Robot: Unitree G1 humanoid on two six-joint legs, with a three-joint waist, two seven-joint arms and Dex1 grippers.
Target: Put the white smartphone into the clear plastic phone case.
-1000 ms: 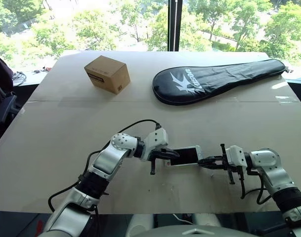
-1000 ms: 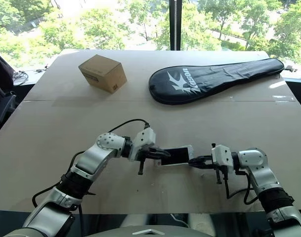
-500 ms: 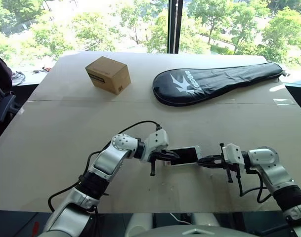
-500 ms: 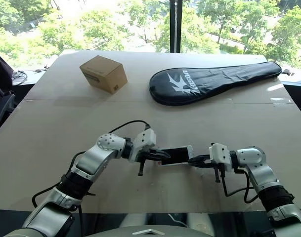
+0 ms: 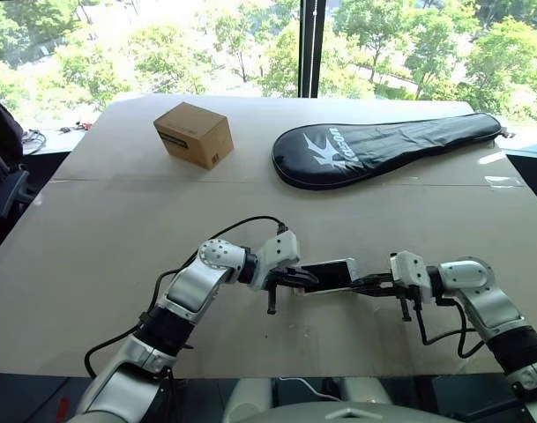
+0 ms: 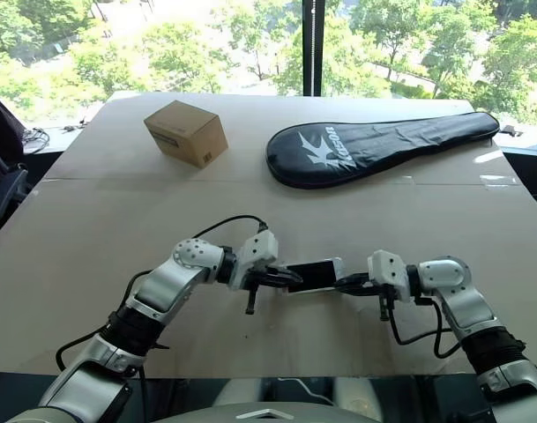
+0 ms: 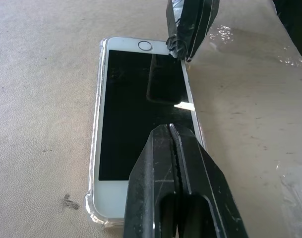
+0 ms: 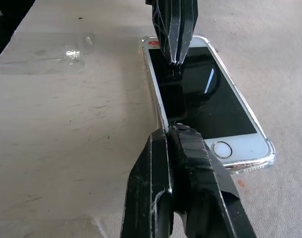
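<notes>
- Phone point(image 7: 141, 114), white with a black screen, lay face up near the front edge of the desk point(image 5: 118, 229), between the two grippers, and sat inside the clear case point(image 7: 93, 210), whose see-through rim showed around its corners.
- Left gripper point(image 7: 173, 131) was clenched with nothing between its fingers, its tip pressing down on one end of the phone's screen.
- Right gripper point(image 8: 173, 130) was also clenched and empty, its tip resting at a long edge of the phone near the home-button end.
- Seating of the phone looked nearly complete, though I could not tell whether every corner had snapped under the rim.
- Risk one: if either tip pushed sideways rather than straight down, the phone and case could slide together across the smooth desk instead of clicking home.
- Risk two: pressing hard on one end alone could lever the opposite end back up out of the rim.
- Risk three: the hard fingertips bore directly on the glass, so too much force or a dragging motion could scratch the screen.
- Risk four: the phone lay close to the desk's front edge, so a strong shove toward the robot could push it off.
- Count: one phone, one clear case, two grippers.
- Also on the desk, well apart from the phone at the far side: one brown cardboard box point(image 5: 193, 133) and one long black racket cover point(image 5: 383, 148).
- Patches of clear tape or film point(image 8: 66, 52) glinted on the desk beside the phone.
</notes>
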